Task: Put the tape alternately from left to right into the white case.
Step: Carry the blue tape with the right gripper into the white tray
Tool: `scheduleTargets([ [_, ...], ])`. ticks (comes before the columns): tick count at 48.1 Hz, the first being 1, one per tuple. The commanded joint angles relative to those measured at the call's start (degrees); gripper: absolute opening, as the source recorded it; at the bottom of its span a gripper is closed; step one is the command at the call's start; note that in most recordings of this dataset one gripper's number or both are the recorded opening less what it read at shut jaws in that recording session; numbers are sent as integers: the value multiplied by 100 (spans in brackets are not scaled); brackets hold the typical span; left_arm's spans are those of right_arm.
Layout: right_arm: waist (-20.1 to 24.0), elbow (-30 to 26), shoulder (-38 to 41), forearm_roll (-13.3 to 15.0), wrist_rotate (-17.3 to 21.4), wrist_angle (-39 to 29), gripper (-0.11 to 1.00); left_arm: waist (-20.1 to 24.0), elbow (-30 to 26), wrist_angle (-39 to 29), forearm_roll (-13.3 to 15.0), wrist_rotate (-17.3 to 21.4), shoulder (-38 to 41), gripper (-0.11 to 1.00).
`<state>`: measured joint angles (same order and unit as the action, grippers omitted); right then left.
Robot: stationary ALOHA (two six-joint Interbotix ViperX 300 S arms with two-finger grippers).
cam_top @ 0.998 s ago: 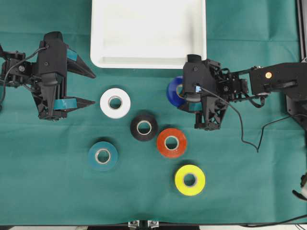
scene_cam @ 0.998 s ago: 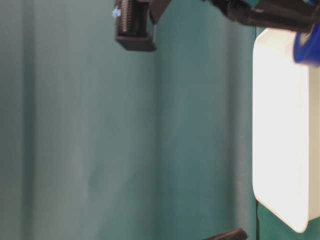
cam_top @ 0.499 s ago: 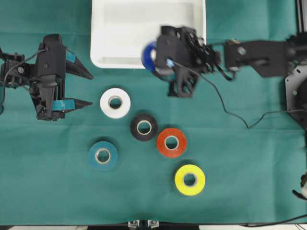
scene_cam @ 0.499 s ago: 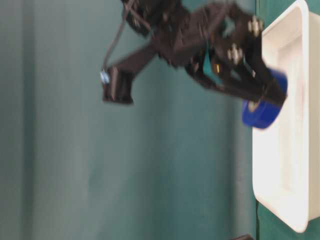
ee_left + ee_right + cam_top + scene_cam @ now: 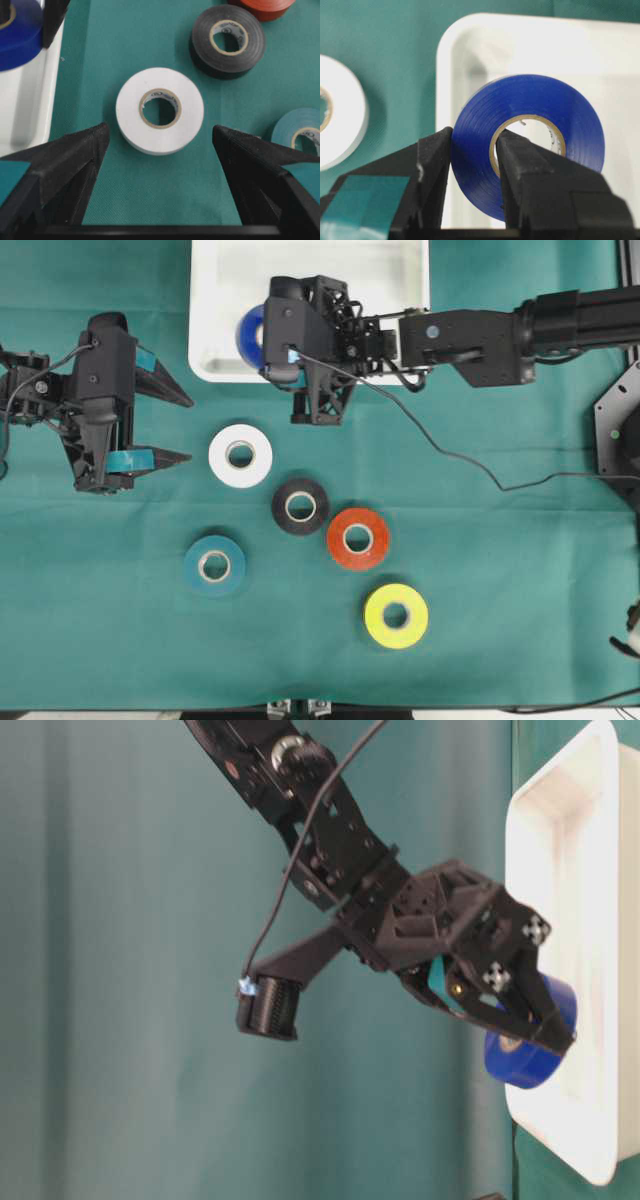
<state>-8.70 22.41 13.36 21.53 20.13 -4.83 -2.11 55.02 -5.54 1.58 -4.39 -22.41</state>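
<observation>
My right gripper point(image 5: 262, 340) point(image 5: 472, 150) is shut on the blue tape point(image 5: 248, 332) point(image 5: 530, 1055) point(image 5: 535, 100), one finger through its core and one outside. It holds the roll tilted over the front left corner of the white case point(image 5: 330, 285) point(image 5: 565, 870) point(image 5: 465, 30). My left gripper point(image 5: 192, 426) point(image 5: 160, 127) stands open and holds nothing, just left of the white tape point(image 5: 222, 455) point(image 5: 187, 112). Black point(image 5: 283, 505) point(image 5: 200, 45), red-orange point(image 5: 340, 540), teal point(image 5: 195, 565) point(image 5: 290, 125) and yellow point(image 5: 375, 615) rolls lie flat on the cloth.
A green cloth point(image 5: 520, 570) covers the table. The right arm point(image 5: 480, 335) stretches across from the right, over the case's front rim. A black cable point(image 5: 450, 455) hangs from it above the cloth.
My right gripper has carried the blue roll left and towards the back, from the case's front right corner to over its front left corner. The left arm has stayed put.
</observation>
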Motion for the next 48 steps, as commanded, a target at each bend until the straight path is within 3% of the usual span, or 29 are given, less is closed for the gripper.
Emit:
scheduleTargets([
  [1, -97, -202, -9, 26, 9, 202, 28, -26, -44, 26, 0, 0, -79, 66],
  [35, -202, -255, 105, 35, -9, 404, 28, -26, -35, 44, 9, 0, -79, 66],
  [37, -202, -255, 105, 26, 0, 404, 36, -26, -35, 44, 9, 0, -79, 66],
  [44, -202, -246, 105, 35, 0, 422, 77, -26, -26, 44, 9, 0, -79, 66],
  [46, -202, -255, 97, 26, 0, 431, 80, -26, -26, 44, 9, 0, -88, 66],
  [48, -202, -246, 97, 26, 9, 431, 75, -26, -26, 53, 9, 0, -88, 66],
])
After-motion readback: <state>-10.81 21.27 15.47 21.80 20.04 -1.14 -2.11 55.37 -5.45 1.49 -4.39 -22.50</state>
